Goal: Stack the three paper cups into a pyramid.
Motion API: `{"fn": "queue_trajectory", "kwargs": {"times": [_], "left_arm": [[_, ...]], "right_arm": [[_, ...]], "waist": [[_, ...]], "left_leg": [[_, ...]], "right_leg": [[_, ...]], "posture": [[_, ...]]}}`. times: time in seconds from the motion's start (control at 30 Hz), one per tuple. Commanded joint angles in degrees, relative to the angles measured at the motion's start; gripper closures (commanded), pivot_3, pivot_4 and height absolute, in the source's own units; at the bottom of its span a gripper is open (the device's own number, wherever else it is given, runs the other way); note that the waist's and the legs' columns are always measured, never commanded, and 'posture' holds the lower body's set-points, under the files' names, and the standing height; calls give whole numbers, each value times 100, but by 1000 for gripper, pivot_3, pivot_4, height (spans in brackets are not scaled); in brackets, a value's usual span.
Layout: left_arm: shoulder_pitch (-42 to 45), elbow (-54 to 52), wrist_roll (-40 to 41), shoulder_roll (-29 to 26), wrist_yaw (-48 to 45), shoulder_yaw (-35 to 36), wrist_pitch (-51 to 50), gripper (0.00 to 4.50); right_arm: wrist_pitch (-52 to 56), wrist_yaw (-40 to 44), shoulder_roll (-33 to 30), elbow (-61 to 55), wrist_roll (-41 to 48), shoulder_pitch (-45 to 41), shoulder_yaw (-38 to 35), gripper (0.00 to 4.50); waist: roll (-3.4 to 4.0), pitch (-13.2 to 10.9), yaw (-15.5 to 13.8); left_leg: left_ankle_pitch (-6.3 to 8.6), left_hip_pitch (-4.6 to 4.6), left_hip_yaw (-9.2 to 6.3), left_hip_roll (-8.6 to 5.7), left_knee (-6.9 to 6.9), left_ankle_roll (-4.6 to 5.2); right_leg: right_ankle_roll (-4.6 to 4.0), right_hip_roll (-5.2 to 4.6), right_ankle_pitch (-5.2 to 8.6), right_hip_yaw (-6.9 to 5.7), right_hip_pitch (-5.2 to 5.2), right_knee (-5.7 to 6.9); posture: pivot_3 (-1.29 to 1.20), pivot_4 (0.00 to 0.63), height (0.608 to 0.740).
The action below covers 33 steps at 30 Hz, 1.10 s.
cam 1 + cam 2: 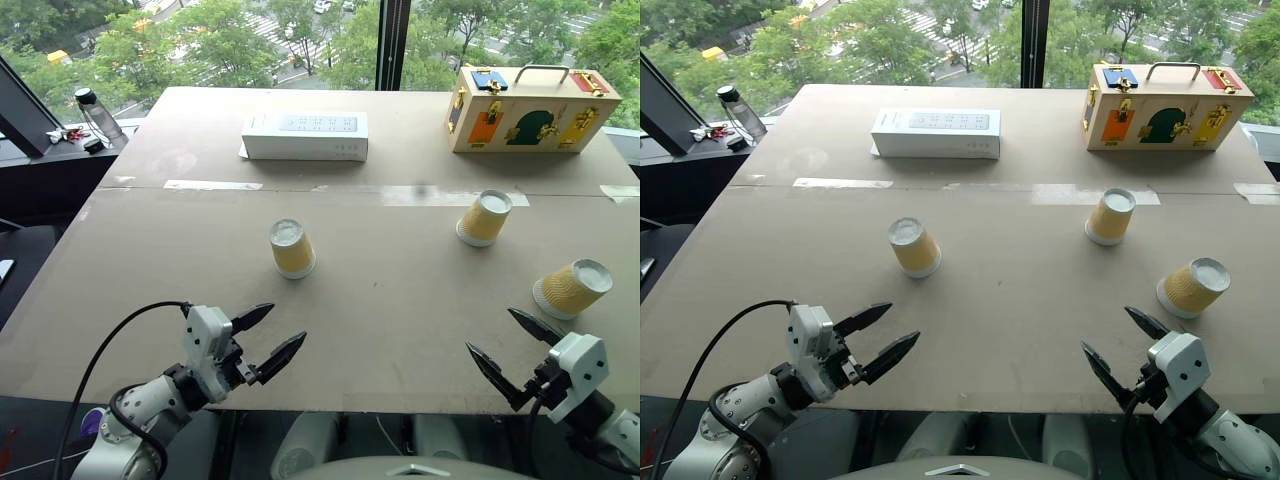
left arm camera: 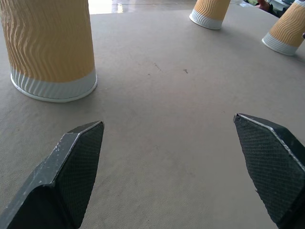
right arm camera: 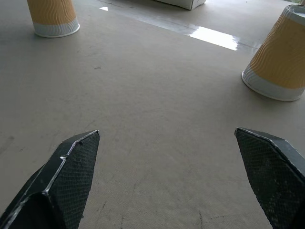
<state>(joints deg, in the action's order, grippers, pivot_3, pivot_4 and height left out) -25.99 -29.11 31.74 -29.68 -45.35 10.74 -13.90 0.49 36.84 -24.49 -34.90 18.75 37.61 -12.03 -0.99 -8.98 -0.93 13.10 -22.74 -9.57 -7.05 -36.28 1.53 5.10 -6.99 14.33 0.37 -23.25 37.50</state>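
Note:
Three paper cups stand upside down and apart on the brown table (image 1: pixel 350 330): a left cup (image 1: pixel 292 248), a middle cup (image 1: pixel 484 218) and a right cup (image 1: pixel 572 289) near the right edge. My left gripper (image 1: pixel 287 325) hovers open at the front edge, a little short of the left cup, with nothing between its fingers. My right gripper (image 1: pixel 490 330) is open and empty too, at the front right, in front of the middle and right cups. In the left wrist view the left cup (image 2: pixel 50 43) looms close beside one finger. The right wrist view has the middle cup (image 3: pixel 281 62) off to one side.
A white rectangular box (image 1: pixel 305 135) lies at the back centre. A colourful wooden case with a handle (image 1: pixel 530 110) stands at the back right. A strip of tape (image 1: pixel 450 195) crosses the table. A bottle (image 1: pixel 95 112) stands on the ledge to the left.

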Motion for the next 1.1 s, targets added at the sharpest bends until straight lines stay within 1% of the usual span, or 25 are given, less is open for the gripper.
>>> {"fn": "queue_trajectory", "kwargs": {"times": [0.03,0.13,0.27,0.43,0.5,0.57,0.6,0.7,0.87,1.0,1.1], "left_arm": [[128,-18,74,-11,-6,85,50,20],[382,-30,220,46,74,31,-103,20],[432,-124,261,44,109,33,-169,20],[630,-305,341,-14,-17,-3,-128,20],[713,-300,393,-54,-35,15,-202,20],[778,-265,352,-61,-11,26,-202,20],[802,-252,349,-59,5,32,-211,20],[951,-76,422,1,190,208,-282,20],[1497,361,376,25,732,537,-451,20],[1952,599,253,-187,853,496,-740,20],[2345,791,39,-297,911,286,-863,20]], "right_arm": [[-48,-186,38,-66,-84,-248,-3,0],[171,-374,66,-157,-104,-686,140,0],[522,-661,82,-348,-99,-1020,184,0],[1229,-1166,30,-548,-271,-1982,340,0],[1718,-1401,-102,-600,-603,-2491,517,0],[2077,-1431,-227,-622,-667,-2799,618,0],[2127,-1316,-251,-627,-500,-2869,618,0],[1925,-476,-532,-691,223,-2856,493,0],[1661,628,-1107,-768,918,-2749,427,0],[1592,1007,-1297,-882,1299,-2795,434,0],[1628,1049,-1325,-888,1475,-2883,439,0]], "waist": [[0,0,0],[-1,1,6],[-3,4,3],[-3,2,12],[-4,3,13],[-4,3,0],[-5,4,-11],[-3,3,-25],[-4,2,1],[-5,2,7],[-5,2,2]], "left_leg": [[0,0,0,0,0,0],[0,3,1,0,0,0],[-6,3,1,1,3,11],[-7,-2,16,1,7,13],[-6,1,21,3,7,13],[-7,1,23,5,6,13],[-7,2,21,6,6,13],[-8,-2,15,6,7,16],[-6,-5,19,6,8,20],[-5,-3,17,9,5,21],[-6,-2,14,11,5,21]], "right_leg": [[0,0,0,0,0,0],[0,4,0,-2,0,2],[-1,18,-1,-4,0,-1],[-12,27,-24,-4,-7,-11],[-20,28,-19,-2,-8,-10],[-28,32,-19,-4,-8,-9],[-29,34,-20,-5,-8,-9],[-13,34,-32,-11,-7,-12],[-9,35,-35,-14,-3,-33],[-8,37,-37,-18,1,-35],[-12,40,-40,-23,2,-34]], "posture": [[0,150,740],[0,150,740],[0,150,740],[0,150,740],[0,150,740],[0,150,740],[0,150,740],[0,150,740],[0,150,740],[0,150,740],[0,150,740]]}}
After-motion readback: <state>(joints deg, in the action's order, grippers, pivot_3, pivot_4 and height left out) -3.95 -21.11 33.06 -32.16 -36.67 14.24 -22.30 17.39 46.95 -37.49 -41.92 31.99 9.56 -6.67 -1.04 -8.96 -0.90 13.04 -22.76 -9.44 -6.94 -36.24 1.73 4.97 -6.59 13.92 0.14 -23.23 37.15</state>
